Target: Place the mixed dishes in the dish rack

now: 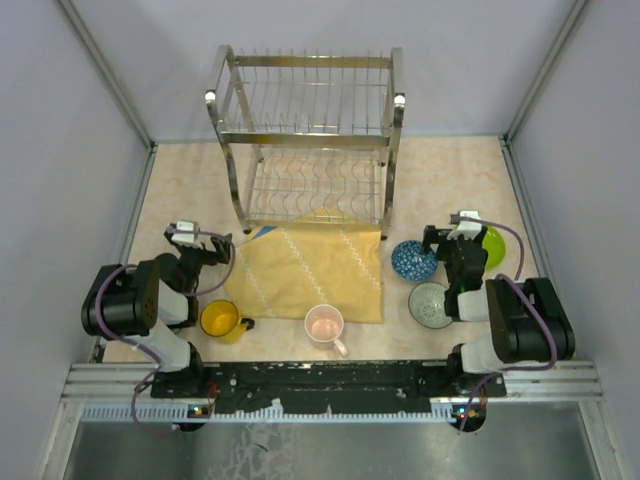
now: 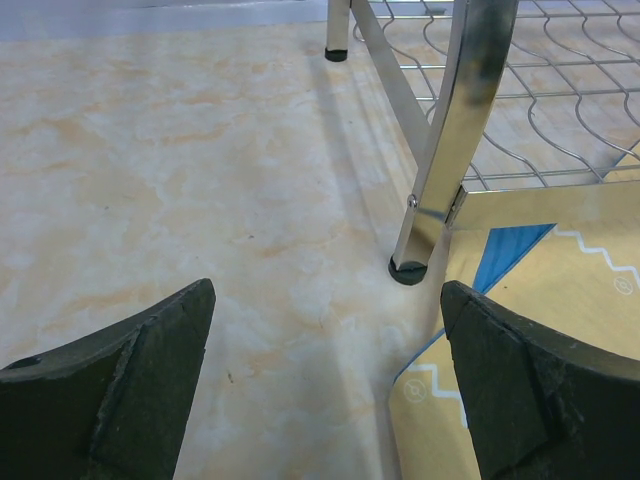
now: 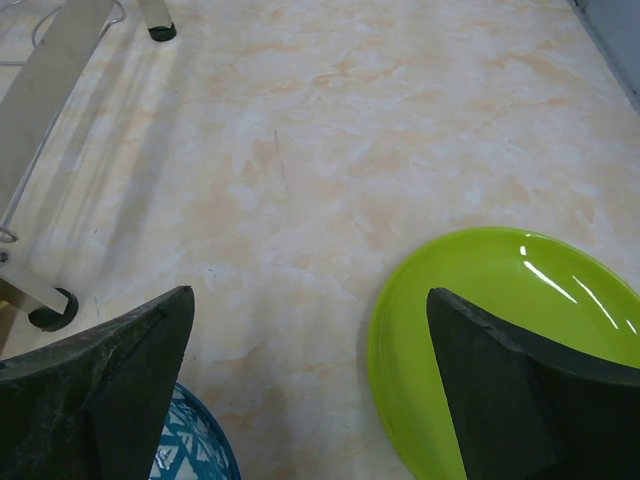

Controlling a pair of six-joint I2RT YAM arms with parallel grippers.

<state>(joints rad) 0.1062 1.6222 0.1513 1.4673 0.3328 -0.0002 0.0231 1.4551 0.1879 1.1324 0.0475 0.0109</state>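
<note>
Your left fingers [image 1: 215,250] hover low over the pale marbled tabletop [image 1: 460,175], just off the near left post of the tall two-tier steel wire dish rack [image 1: 310,140]. Your right fingers [image 1: 432,240] hang between the blue patterned bowl [image 1: 412,260] and the lime-green plate [image 1: 496,245]. From above you see only wire on both rack tiers; the dishes in sight sit on the tabletop. The grey-green bowl [image 1: 431,305] is just in front of the blue one, and both show bare insides. The yellow mug [image 1: 220,320] stands near your left arm. The pale pink mug [image 1: 325,323] stands upright at the near edge of the yellow patterned cloth [image 1: 315,270], and its inside looks bare too.

In your left wrist view the left fingers [image 2: 130,390] are spread wide with only tabletop between them. The rack's near left post [image 2: 445,150] stands ahead, and the cloth's corner [image 2: 560,330] lies by the right finger.

In your right wrist view the right fingers [image 3: 100,400] are likewise spread, pinching nothing. The lime-green plate [image 3: 480,320] lies flat beside the right finger, and the blue bowl's rim [image 3: 195,445] shows at the left one.
</note>
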